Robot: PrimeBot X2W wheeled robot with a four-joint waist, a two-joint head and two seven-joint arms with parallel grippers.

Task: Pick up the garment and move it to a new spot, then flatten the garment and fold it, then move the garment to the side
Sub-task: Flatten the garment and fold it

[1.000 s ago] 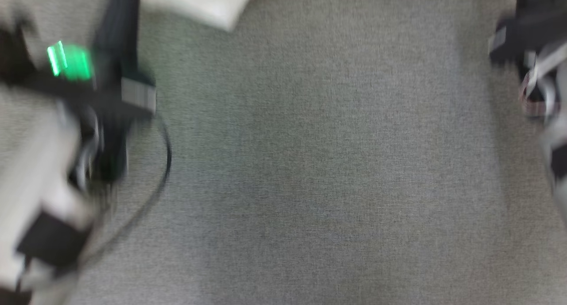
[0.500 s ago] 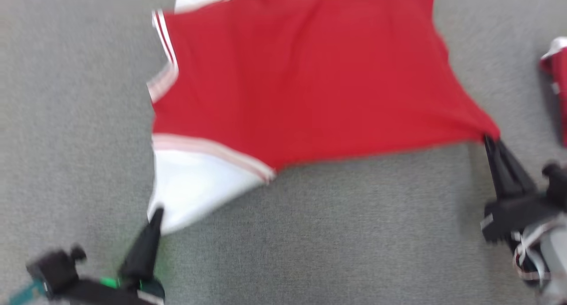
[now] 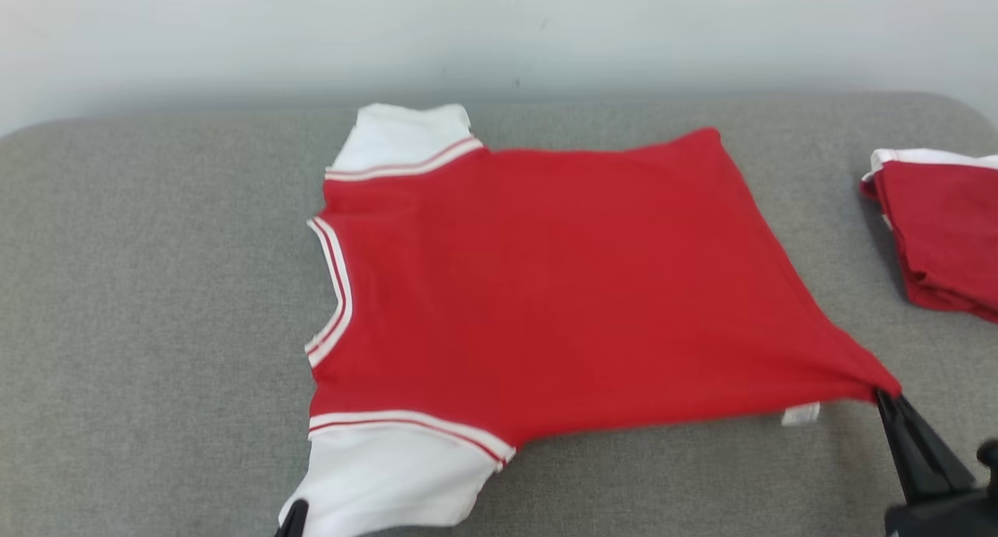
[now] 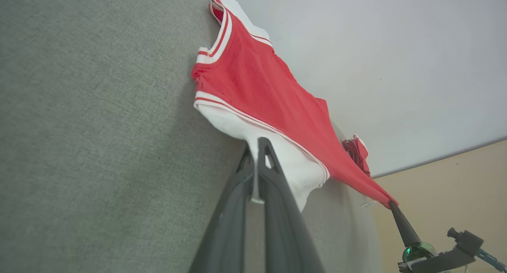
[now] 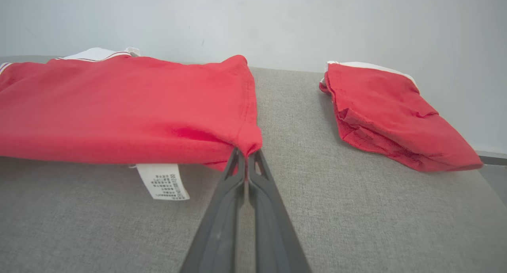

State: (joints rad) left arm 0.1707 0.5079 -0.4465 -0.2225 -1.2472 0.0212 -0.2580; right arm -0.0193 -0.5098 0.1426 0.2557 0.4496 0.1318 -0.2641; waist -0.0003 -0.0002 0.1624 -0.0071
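Note:
The garment (image 3: 546, 287) is a red T-shirt with white sleeves and striped trim, spread across the grey cushioned surface (image 3: 156, 287), collar to the left. My left gripper (image 3: 296, 514) is shut on the near white sleeve (image 4: 277, 146) at the head view's bottom edge. My right gripper (image 3: 885, 397) is shut on the shirt's near hem corner (image 5: 247, 144), which is pulled taut. In the right wrist view my right gripper (image 5: 246, 152) pinches red cloth beside a white care label (image 5: 162, 181). In the left wrist view my left gripper (image 4: 257, 144) grips the sleeve edge.
A second red garment (image 3: 943, 233) lies folded at the surface's right end, also seen as a folded pile (image 5: 392, 114) in the right wrist view. A pale wall (image 3: 499, 30) runs behind the surface. Beyond the right end is a tan floor (image 4: 455, 186).
The head camera has tilted up from the near surface to the whole shirt. The shirt now lies flatter and wider between both shut grippers.

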